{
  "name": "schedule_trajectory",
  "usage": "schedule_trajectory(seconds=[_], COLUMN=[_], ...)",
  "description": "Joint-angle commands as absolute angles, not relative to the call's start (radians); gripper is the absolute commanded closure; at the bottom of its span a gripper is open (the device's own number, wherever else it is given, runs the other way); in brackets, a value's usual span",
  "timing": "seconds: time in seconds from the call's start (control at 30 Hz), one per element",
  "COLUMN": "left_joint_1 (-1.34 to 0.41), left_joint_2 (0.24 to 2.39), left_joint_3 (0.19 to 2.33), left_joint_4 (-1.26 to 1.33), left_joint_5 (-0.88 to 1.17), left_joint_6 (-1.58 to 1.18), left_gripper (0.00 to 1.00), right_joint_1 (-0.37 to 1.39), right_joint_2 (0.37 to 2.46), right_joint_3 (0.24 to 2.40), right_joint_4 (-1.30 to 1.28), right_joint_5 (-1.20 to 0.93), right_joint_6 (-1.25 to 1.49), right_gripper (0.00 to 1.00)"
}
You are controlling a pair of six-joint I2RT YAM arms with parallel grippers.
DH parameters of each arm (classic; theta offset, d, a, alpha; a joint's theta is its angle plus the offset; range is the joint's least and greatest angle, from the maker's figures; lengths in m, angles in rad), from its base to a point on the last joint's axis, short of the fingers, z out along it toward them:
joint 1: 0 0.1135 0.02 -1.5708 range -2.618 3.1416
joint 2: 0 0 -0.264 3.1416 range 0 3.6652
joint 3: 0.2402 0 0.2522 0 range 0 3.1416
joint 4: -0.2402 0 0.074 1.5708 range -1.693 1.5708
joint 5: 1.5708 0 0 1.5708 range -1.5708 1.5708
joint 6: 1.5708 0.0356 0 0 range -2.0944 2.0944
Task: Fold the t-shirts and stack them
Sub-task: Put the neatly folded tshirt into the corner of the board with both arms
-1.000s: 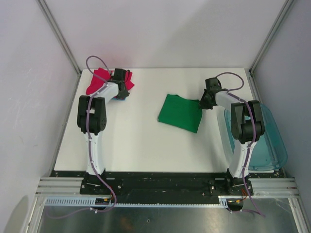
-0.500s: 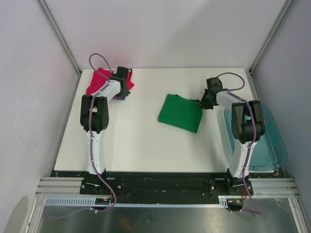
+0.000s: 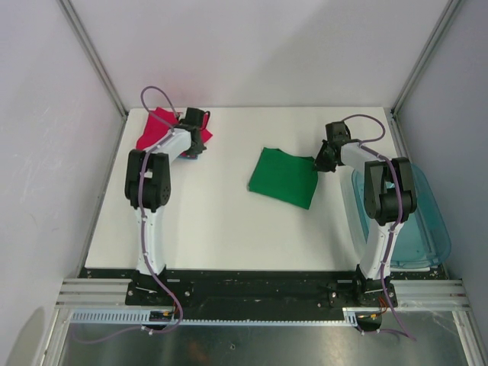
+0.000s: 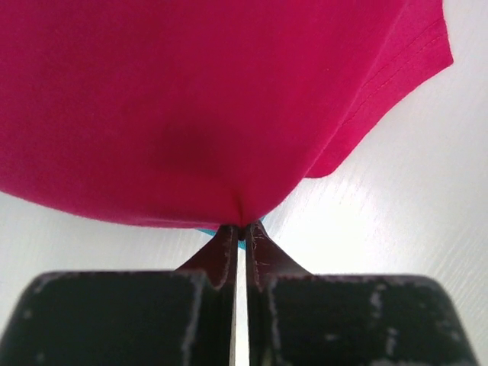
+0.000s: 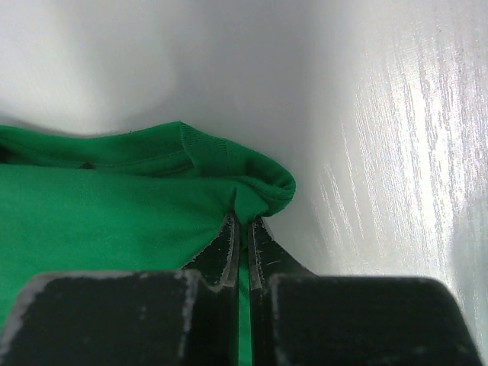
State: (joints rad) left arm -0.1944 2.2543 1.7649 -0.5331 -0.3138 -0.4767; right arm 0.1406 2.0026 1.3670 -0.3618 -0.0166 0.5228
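left pincer [image 4: 239, 229]: pretty much closed, only a hairline gap between the two tips, and it's pinching a bit of the magenta-red t-shirt's edge. The cloth puckers right where the tips meet.
right pincer [image 5: 244, 223]: same deal, tips nearly together, nipping the rolled-up corner of the green t-shirt.
magenta-red t-shirt [image 3: 155, 126]: lying fairly flat at the upper left of the overhead frame, at the far left corner of the bench. In the left wrist view it fills most of the picture, with a hemmed edge running off to the upper right.
green t-shirt [image 3: 283, 178]: folded into a rough rectangle and lying flat just right of centre in the overhead frame, a bit skewed. Its upper right corner is the one the right pincer has. Well apart from the magenta one.
light blue t-shirt [image 3: 191, 155]: only a sliver pokes out beneath the magenta cloth, beside the left arm, so I can't tell how it's folded.
plastic bin [image 3: 428, 229]: translucent blue-green, at the right edge of the overhead frame, partly behind the right arm.
bench [image 3: 213, 221]: white, with a faint wood grain in the wrist views.
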Motion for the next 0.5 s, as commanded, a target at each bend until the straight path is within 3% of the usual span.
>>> schedule_trajectory(seconds=[0.0,0.47], left_joint_1=[-0.235,-0.351], left_joint_2=[2.179,2.061], left_joint_3=[1.684,1.558], left_joint_4=[-0.598,-0.597], left_joint_5=[-0.281,-0.211], left_joint_6=[-0.544,-0.725], left_gripper=[1.00,1.00], right_joint_1=[0.135,0.137], right_joint_2=[1.948,1.930], right_joint_3=[1.364,1.364], right_joint_4=[-0.389,-0.426], right_joint_5=[-0.017,0.023], right_joint_6=[0.523,0.519], right_gripper=[1.00,1.00])
